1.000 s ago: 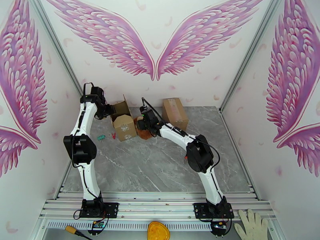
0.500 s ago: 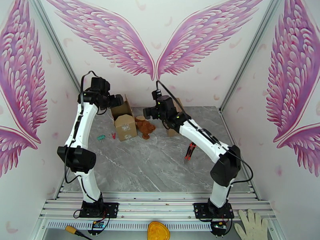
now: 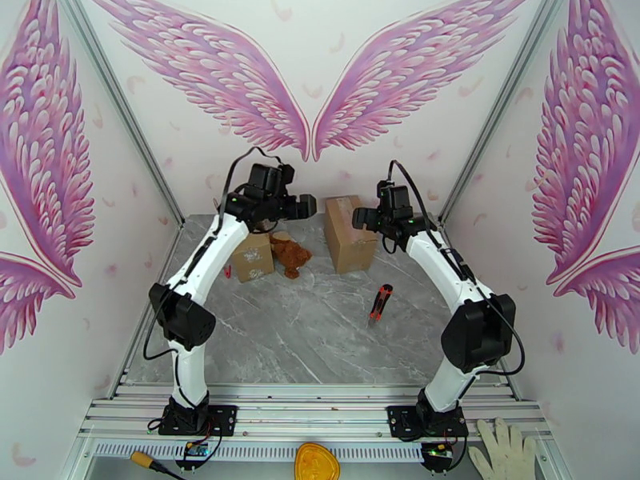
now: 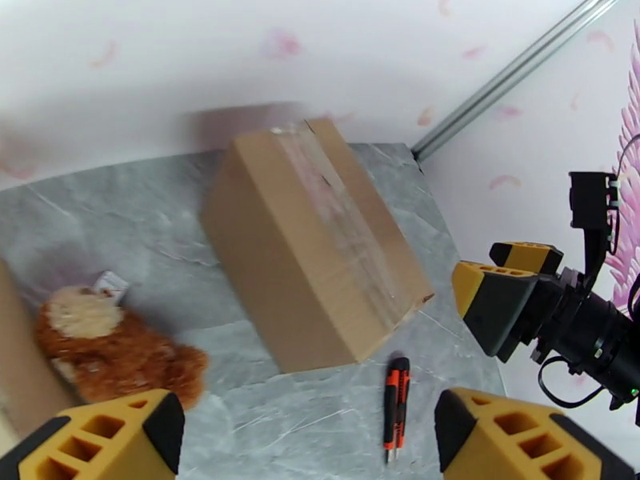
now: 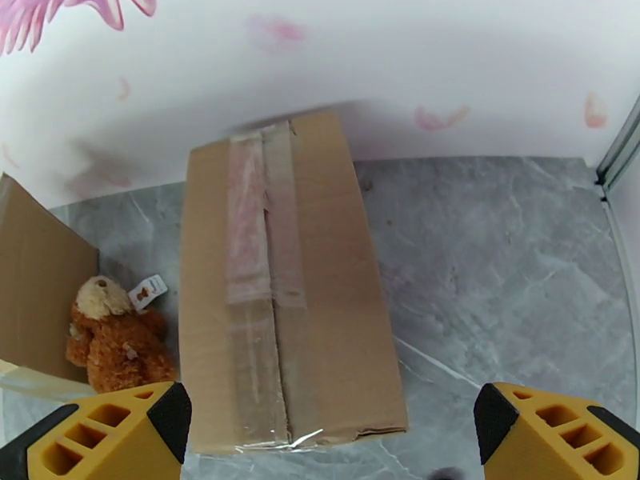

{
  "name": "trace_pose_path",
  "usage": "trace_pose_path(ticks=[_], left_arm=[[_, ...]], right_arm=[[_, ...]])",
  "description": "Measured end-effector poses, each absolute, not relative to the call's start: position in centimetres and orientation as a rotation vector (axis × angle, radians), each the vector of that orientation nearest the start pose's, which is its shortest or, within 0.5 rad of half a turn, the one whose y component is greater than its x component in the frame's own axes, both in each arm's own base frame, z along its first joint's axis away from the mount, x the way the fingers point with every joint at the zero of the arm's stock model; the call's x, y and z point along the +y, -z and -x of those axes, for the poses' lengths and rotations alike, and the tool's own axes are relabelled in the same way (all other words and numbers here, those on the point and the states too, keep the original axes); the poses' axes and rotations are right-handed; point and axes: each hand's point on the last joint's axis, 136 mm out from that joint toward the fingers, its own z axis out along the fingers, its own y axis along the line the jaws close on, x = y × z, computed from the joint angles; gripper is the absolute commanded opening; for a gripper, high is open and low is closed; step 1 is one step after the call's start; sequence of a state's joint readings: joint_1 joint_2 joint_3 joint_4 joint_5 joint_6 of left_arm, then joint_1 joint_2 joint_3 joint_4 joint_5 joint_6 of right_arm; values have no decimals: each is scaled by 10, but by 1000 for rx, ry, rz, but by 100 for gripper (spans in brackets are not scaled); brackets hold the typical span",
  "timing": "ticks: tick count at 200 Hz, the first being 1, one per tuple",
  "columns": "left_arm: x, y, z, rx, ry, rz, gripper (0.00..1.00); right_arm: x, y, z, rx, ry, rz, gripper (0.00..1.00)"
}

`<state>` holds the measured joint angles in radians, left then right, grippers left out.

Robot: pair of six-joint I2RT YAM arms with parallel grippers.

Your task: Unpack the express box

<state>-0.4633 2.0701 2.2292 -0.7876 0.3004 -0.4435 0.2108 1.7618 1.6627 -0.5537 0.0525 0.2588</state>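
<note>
Left gripper (image 3: 306,206), right gripper (image 3: 362,218) aloft (jaws seemingly wide).

The top camera overlooks the whole surface (image 3: 320,338) from its near edge; both wrist cameras look down close on the far end, sharing the taped box (image 4: 312,250) and teddy bear (image 4: 112,354).

Obstacles, far end of table, left to right:
- opened cardboard box (image 3: 254,258)
- teddy bear (image 3: 290,254), just beside the opened box on its right
- sealed cardboard box (image 3: 350,234), near the back wall, with a narrow bare gap between it and the bear

Utility knife (image 3: 379,302): lies flat in front of the sealed box, apart from it.

Free room: near half of the table (image 3: 320,346), and a bare strip from the sealed box to the right side wall.
</note>
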Motion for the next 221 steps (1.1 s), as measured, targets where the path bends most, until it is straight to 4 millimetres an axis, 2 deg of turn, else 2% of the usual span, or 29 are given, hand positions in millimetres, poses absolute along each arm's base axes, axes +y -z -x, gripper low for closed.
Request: trace_pose_path(ticks=[20,38,65,105,182,221], left_arm=[[-328,-263,-499,2346,883,-204,88],[-345,-230,-505,2398,930,-194,88],[-364,-203,-516,2427,988,-169,87],[-379,-196,-527,2407,1049,-161,85],[-386,-189,-523,2424,1110,-173,76],[-385,-181,-517,2446,1108,-202,72]], right_arm=[[96,-247,-510,2256,-252,-89,99],[98,-229,-516,2290,-302,-79,99],[107,-200,-524,2350,-379,-57,99],[122,-180,-533,2388,-475,-24,100],[139,-181,-528,2378,-663,-8,95],[145,-169,-518,2382,-758,-26,93]])
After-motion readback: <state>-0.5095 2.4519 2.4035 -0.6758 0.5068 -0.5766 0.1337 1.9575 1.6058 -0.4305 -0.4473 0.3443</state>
